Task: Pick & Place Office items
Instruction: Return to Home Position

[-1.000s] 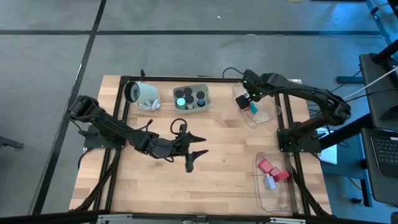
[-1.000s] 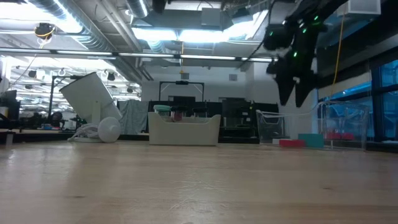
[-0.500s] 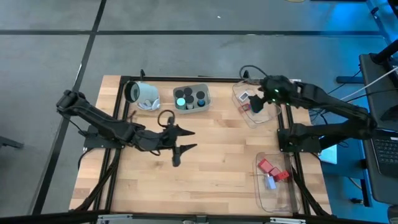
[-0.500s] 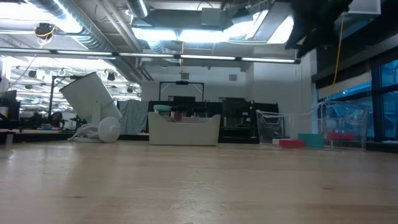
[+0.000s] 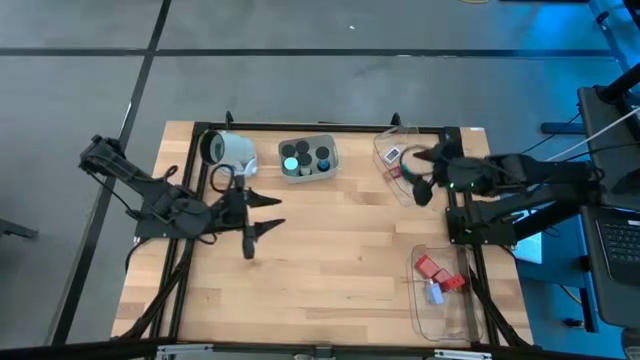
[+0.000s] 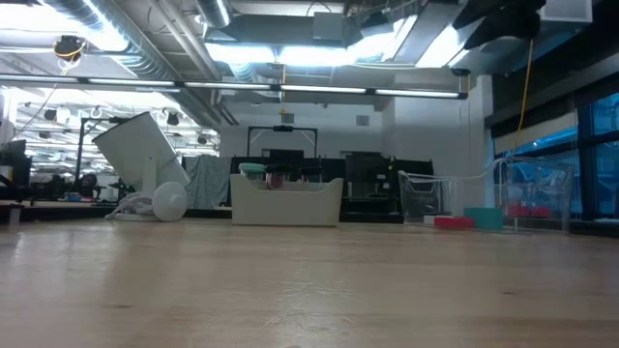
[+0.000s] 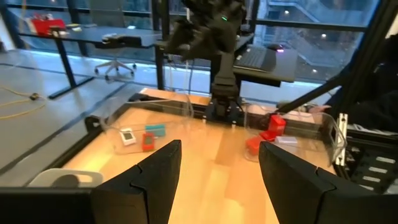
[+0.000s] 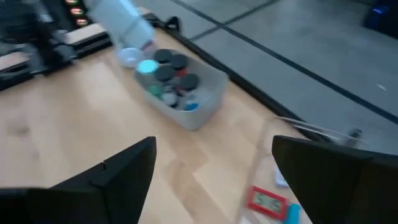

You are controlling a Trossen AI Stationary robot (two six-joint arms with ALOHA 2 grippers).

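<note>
On the pale wood-grain table [image 5: 340, 260], small red and teal rectangular clocks [image 5: 396, 170] lie in the clear bin [image 5: 383, 148] at 1 o'clock and boxy red blocks [image 5: 433, 268] in a second clear bin [image 5: 440, 315] at 5, while the left gripper [image 5: 262, 225] and right gripper [image 5: 417, 177], fingers spread and empty, have drawn back toward 9 and 3.

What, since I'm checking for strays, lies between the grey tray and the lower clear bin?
Nothing: the high view shows only bare tabletop between the grey tray and that clear bin.
</note>
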